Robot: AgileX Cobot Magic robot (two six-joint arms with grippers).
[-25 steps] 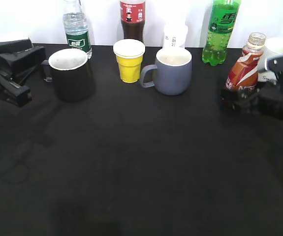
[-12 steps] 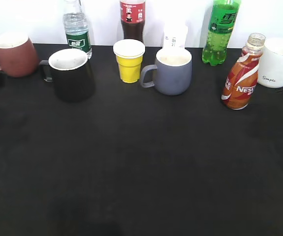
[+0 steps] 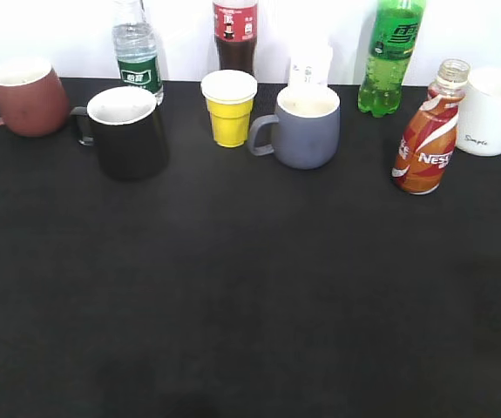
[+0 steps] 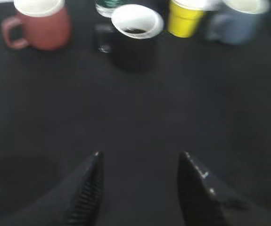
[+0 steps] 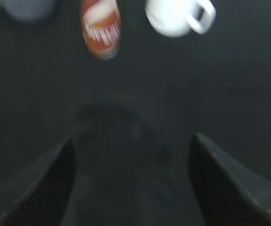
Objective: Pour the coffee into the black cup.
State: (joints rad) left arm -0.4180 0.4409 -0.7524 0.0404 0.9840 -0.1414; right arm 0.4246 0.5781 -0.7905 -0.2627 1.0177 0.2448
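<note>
The coffee bottle [image 3: 425,148] with its orange-red and white wrap stands upright at the right of the black table, uncapped; the right wrist view shows it blurred [image 5: 101,29]. The black cup [image 3: 128,132] with a white inside stands at the back left; the left wrist view shows dark liquid inside it [image 4: 135,35]. My left gripper [image 4: 140,157] is open and empty, well short of the black cup. My right gripper [image 5: 133,139] is open and empty, well short of the bottle. Neither gripper shows in the exterior view.
A reddish-brown mug [image 3: 25,96] stands at far left, a yellow cup [image 3: 228,107] and grey-blue mug [image 3: 305,126] in the middle, a white mug [image 3: 492,111] at far right. A water bottle [image 3: 136,50], cola bottle [image 3: 234,35] and green bottle [image 3: 392,54] line the back.
Both arms have pulled back out of the exterior view. One second ago the right gripper was at the coffee bottle and the left arm covered the reddish-brown mug; both now stand free.
</note>
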